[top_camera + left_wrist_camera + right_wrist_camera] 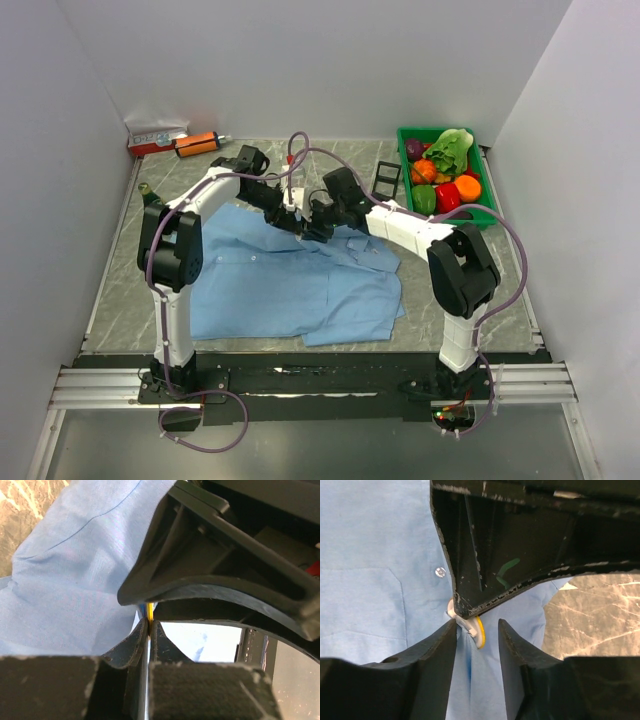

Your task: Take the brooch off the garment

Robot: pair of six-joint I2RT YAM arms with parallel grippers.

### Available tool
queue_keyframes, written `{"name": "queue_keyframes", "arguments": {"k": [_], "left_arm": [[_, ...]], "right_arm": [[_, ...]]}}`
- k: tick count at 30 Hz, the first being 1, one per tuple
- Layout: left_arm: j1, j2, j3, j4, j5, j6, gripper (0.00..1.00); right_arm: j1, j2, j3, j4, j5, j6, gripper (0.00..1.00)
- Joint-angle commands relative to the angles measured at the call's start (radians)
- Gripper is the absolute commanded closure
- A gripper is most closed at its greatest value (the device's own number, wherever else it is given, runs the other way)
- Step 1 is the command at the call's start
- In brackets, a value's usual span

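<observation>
The shirt [280,285] lies nearest me, light blue and spread flat on the marbled surface [112,285]. Both arms reach in over its far part and meet above the cloth, tips almost touching.

My left fingers [142,641] are closed, pads pressed together with no gap. At their very tips they pinch the brooch [476,629]. The left wrist view shows it only as a thin yellow sliver at the seam. The right wrist view shows it better: a small disc with a yellow rim and a pale front part, standing on edge against the shirt front. The left tips bear down on its upper side. I cannot tell whether its pin sits in the cloth.

My right fingers [451,631] stand apart and hold nothing. The brooch sits in the gap between them, hard against the finger on the left of that view and clear of the other. A white button [440,572] sits on the cloth just beyond, beside a pocket seam.

Farther out, a small black frame [387,178] rests on the bare surface. Beyond it to the right, a green bin [402,140] holds leafy, red, orange and green produce. By the far wall on the left lie an orange-and-black item [198,145] and a pale box [155,138] with red markings.
</observation>
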Motion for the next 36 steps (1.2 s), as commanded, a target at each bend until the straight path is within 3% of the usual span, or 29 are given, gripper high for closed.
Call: {"name": "queue_keyframes", "arguments": {"k": [1, 12, 20, 23, 26, 27, 30, 36], "left_arm": [[-0.003, -0.014, 0.044, -0.032, 0.07, 0.001, 0.99], [-0.002, -0.026, 0.056, -0.058, 0.041, 0.047, 0.99], [0.0, -0.04, 0.049, -0.054, 0.029, 0.044, 0.99], [0.0, -0.048, 0.047, -0.031, 0.014, 0.019, 0.99], [0.0, -0.055, 0.033, 0.032, -0.032, -0.04, 0.99], [0.0, -0.055, 0.033, 0.043, -0.04, -0.066, 0.99], [-0.003, -0.062, 0.026, 0.097, -0.064, -0.125, 0.99], [-0.042, -0.066, 0.013, 0.245, -0.144, -0.26, 0.99]], "right_arm": [[0.002, -0.053, -0.006, 0.017, 0.042, -0.043, 0.51], [-0.004, -0.095, 0.011, -0.081, 0.06, -0.074, 0.47], [-0.03, -0.147, -0.069, -0.095, 0.069, -0.058, 0.45], [-0.027, -0.143, -0.078, -0.1, 0.08, -0.055, 0.5], [-0.029, -0.11, -0.037, -0.149, 0.074, -0.048, 0.64], [-0.027, -0.104, -0.027, -0.156, 0.063, -0.041, 0.74], [-0.026, -0.093, -0.003, -0.183, 0.03, -0.035, 0.85], [0.003, -0.089, -0.012, -0.212, -0.018, -0.006, 0.89]]}}
